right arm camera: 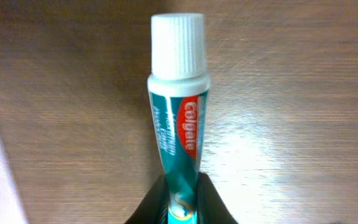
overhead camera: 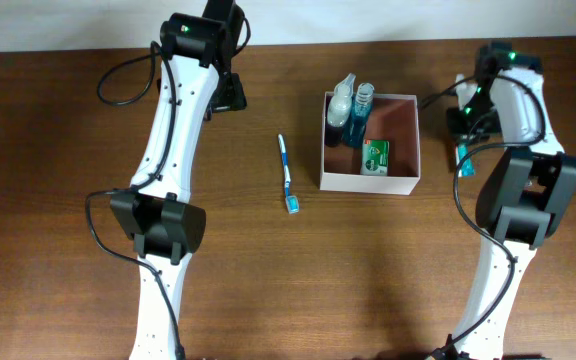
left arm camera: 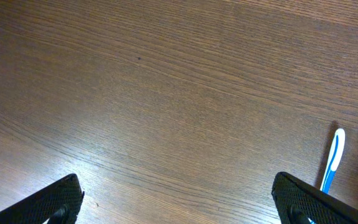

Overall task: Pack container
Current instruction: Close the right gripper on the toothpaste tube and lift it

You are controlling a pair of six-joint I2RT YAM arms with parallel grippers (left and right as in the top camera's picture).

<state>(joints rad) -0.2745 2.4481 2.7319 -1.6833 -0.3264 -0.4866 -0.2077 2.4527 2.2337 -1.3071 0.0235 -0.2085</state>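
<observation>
Right gripper (right arm camera: 181, 184) is closed on the middle of a teal-green Colgate toothpaste tube (right arm camera: 178, 118) with a red logo patch and a ribbed white screw cap. Its two black fingers (right arm camera: 149, 208) pinch the tube's middle from either side, and the cap points straight away from the hand. Beneath the tube is the brown wood-grain table (right arm camera: 291, 124); whether the tube rests on it or is raised off it cannot be told.

To this hand's left, near but apart from it, stands the container (overhead camera: 368, 183), a square open-top box with white outer walls and a reddish-brown inside, much larger than the tube. A pale strip of its wall shows at the left edge of the right wrist view. Inside the container, in the corner farthest from the right gripper, a clear spray bottle (overhead camera: 341, 100) with a white top stands just beside a clear bottle of blue liquid (overhead camera: 360, 118). A small flat green packet (overhead camera: 375, 153) lies on the container's floor, closer to this hand than the bottles.

Left gripper (left arm camera: 176, 182) hangs with its jaws spread wide, nothing between them but bare table. Off to this hand's right, beside its right finger, lies a slim blue-and-white toothbrush (left arm camera: 332, 163), flat on the wood. In the overhead view the toothbrush sits between the left gripper and the container, touching neither, and the container stands well apart from this hand, beyond the toothbrush on its right.
</observation>
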